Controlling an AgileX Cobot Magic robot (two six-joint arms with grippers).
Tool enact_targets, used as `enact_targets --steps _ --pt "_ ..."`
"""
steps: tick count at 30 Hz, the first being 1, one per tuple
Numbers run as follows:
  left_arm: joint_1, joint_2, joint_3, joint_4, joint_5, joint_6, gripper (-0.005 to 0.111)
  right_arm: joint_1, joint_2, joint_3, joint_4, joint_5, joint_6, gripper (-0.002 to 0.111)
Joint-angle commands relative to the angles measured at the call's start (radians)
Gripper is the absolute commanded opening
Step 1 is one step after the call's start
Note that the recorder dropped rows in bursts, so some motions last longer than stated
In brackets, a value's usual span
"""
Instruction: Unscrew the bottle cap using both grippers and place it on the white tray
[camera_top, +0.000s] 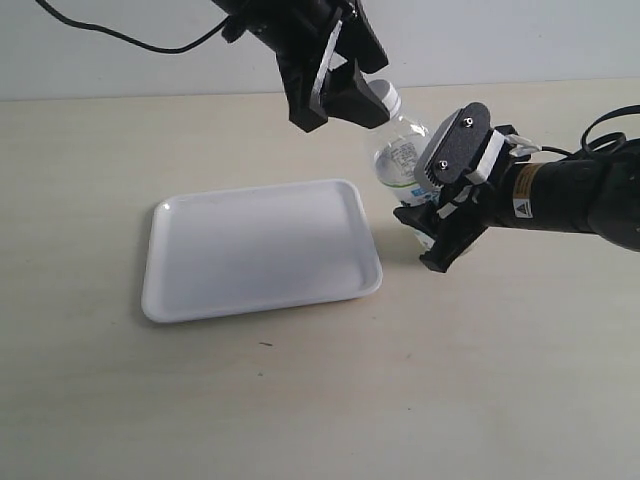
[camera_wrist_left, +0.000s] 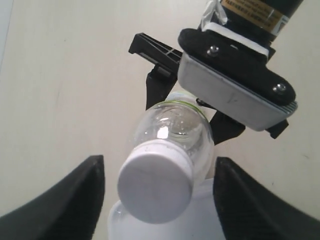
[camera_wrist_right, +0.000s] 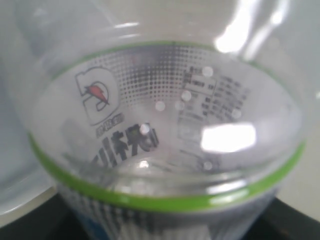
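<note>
Unscrewing is about to start. The right hand clamps the tilted bottle. Its bottle cap, not yet unscrewed, sits between the released left hand's spread fingers, which must next close and twist.

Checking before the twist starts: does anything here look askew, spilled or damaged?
Only the bottle: it leans rather than stands upright, clamped around its body by the right gripper, with its cap lying between the fingers of the open left gripper. No spill or damage shows.
</note>
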Motion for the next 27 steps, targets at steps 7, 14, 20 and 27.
enact_targets --steps 7,14,20,27 --pt "-0.001 -0.003 0.006 -0.015 0.016 0.008 0.054 -0.002 0.021 0.008 0.018 0.064 -0.009 0.0" --pt "-0.001 0.003 0.006 -0.015 -0.042 0.004 0.062 -0.002 0.021 0.008 0.018 0.064 -0.009 0.0" --pt "-0.001 0.008 0.006 -0.019 -0.045 0.004 0.065 -0.002 0.021 0.008 0.018 0.064 -0.009 0.0" --pt "-0.001 0.031 0.006 -0.021 -0.051 -0.024 0.065 -0.002 0.021 0.008 0.018 0.066 -0.009 0.0"
